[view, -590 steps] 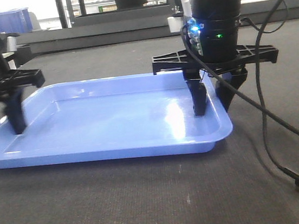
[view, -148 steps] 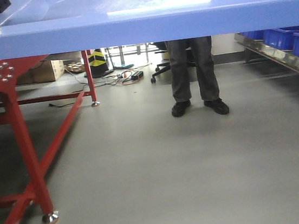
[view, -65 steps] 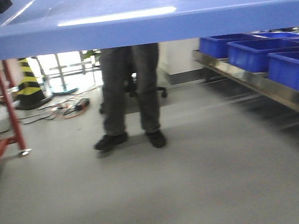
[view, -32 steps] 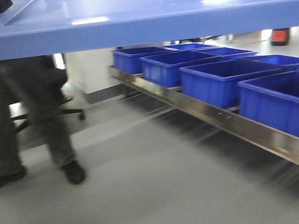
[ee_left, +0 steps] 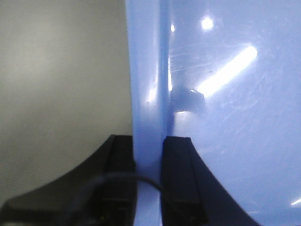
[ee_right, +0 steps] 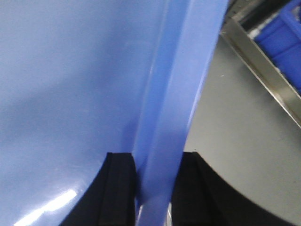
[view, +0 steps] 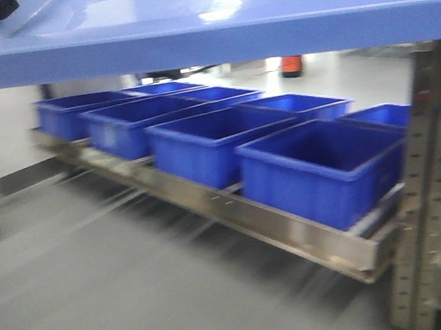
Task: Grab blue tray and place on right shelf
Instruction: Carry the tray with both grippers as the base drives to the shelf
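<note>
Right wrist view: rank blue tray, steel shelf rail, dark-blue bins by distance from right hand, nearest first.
1. blue tray: its rim is clamped in the right hand.
2. shelf rail: upper right, apart from the tray.
3. dark-blue bins: top-right corner, behind the rail.

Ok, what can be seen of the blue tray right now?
The blue tray is pale periwinkle, glossy plastic with light glints and a rolled rim. It is held aloft, roughly level, across the top of the front view, off any surface. The left gripper and right gripper each pinch a side rim, one finger inside, one outside.
</note>
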{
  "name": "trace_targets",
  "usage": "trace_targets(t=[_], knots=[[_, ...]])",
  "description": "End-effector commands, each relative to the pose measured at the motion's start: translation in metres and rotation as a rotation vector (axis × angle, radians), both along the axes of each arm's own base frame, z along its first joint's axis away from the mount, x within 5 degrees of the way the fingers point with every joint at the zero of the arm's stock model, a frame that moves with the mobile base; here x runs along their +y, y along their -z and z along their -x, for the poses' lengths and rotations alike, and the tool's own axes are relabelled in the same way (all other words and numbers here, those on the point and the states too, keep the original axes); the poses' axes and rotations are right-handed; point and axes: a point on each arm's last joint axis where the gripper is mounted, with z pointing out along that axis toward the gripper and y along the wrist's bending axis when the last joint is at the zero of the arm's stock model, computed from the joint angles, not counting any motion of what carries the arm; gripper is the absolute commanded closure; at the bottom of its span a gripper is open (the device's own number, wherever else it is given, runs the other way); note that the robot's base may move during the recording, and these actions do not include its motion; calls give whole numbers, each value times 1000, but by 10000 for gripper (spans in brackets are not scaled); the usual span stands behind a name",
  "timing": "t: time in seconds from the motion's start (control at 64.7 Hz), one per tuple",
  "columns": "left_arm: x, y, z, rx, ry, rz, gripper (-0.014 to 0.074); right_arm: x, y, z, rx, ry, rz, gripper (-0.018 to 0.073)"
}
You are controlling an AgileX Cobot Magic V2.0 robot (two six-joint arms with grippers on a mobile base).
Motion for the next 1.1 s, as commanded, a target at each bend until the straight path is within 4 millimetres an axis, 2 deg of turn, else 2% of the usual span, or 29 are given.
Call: trace_targets(t=[0.0, 1.083], knots=[[2, -13, 14, 28, 31, 13, 645, -2, -19, 2, -113, -33, -28, 503], [2, -13, 14, 28, 31, 13, 645, -2, -19, 2, -113, -33, -28, 503]])
